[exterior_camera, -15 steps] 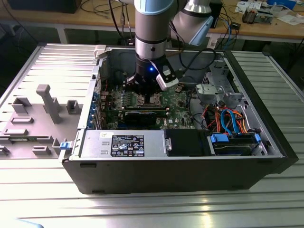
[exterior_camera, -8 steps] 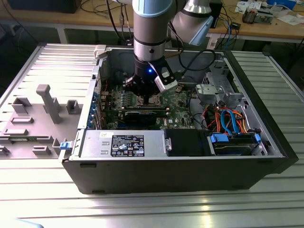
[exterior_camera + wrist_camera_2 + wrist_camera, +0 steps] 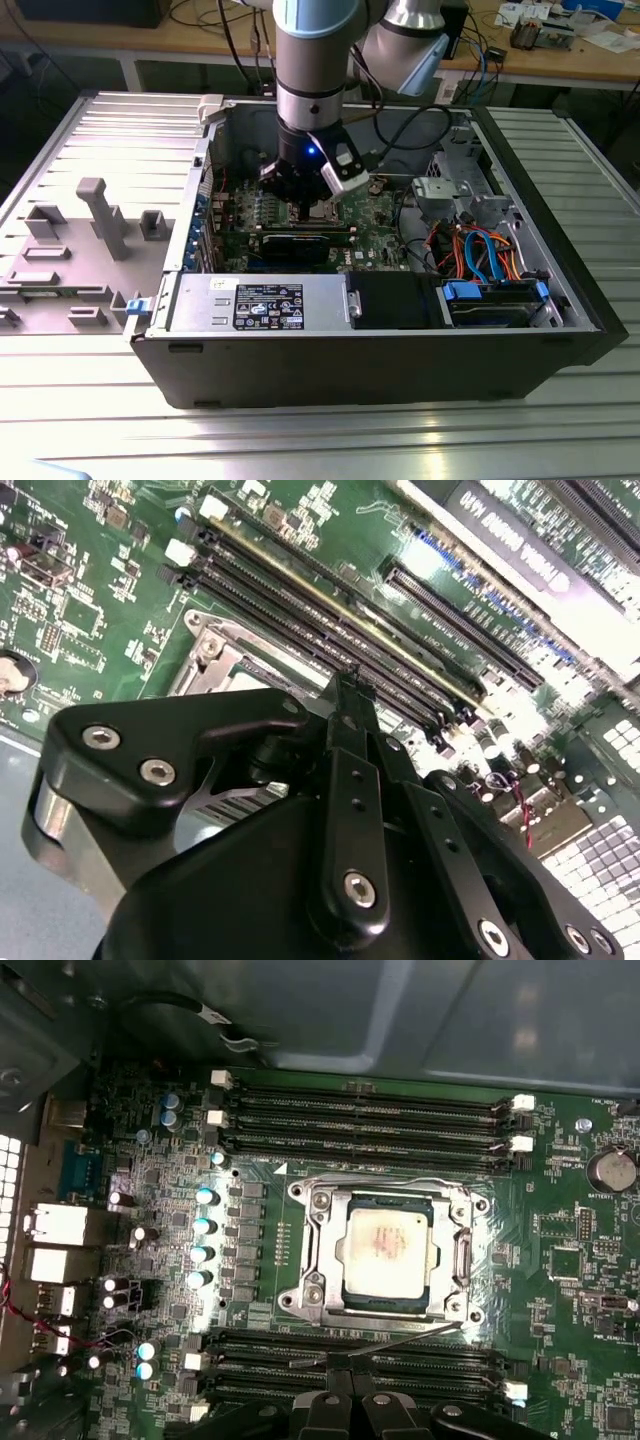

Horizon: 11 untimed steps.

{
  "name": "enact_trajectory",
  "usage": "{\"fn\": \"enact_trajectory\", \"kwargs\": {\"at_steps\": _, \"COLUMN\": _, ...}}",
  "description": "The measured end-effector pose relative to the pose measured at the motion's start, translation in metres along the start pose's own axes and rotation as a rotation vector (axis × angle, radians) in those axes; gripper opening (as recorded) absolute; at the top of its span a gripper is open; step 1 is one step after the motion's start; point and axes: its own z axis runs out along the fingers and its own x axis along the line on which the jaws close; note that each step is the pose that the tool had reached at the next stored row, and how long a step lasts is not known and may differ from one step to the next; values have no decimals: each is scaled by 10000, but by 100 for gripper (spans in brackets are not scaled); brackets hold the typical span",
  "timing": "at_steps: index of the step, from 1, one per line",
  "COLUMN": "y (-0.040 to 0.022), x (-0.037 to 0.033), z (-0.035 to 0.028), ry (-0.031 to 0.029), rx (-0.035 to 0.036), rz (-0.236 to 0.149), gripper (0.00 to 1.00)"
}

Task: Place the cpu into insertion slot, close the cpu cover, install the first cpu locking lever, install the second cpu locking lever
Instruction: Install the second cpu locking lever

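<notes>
Green circuit board (image 3: 150, 1290) carries the square silver-topped cpu (image 3: 386, 1250); black jaws pinched shut above.

cpu (image 3: 386, 1250) in insertion slot (image 3: 322, 1222), between memory slots (image 3: 370, 1110)

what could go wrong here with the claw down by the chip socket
1. The claw sits over the memory slots beside the socket; a small drift could scrape them.
2. A thin wire lever lies loose along the socket's edge, so it might slip rather than latch.
3. The metal frame looks lowered around the chip; pressing unevenly could strain it.
</notes>
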Motion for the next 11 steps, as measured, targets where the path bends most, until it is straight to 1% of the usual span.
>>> {"fn": "enact_trajectory", "kwargs": {"at_steps": 3, "y": -7, "x": 1, "z": -1, "ry": -1, "rx": -24, "rz": -4, "gripper": 11}}
{"fn": "enact_trajectory", "kwargs": {"at_steps": 4, "y": -7, "x": 1, "z": -21, "ry": 0, "rx": -25, "rz": -4, "gripper": 11}}
{"fn": "enact_trajectory", "kwargs": {"at_steps": 5, "y": -4, "x": 0, "z": -63, "ry": 0, "rx": -25, "rz": -3, "gripper": 11}}
{"fn": "enact_trajectory", "kwargs": {"at_steps": 6, "y": 0, "x": -1, "z": -130, "ry": 1, "rx": -25, "rz": -3, "gripper": 11}}
{"fn": "enact_trajectory", "kwargs": {"at_steps": 8, "y": 3, "x": -2, "z": -176, "ry": 1, "rx": -25, "rz": -4, "gripper": 11}}
{"fn": "enact_trajectory", "kwargs": {"at_steps": 9, "y": 3, "x": -2, "z": -177, "ry": 0, "rx": -28, "rz": -4, "gripper": 11}}
{"fn": "enact_trajectory", "kwargs": {"at_steps": 11, "y": 3, "x": 21, "z": -149, "ry": -1, "rx": -64, "rz": -21, "gripper": 11}}
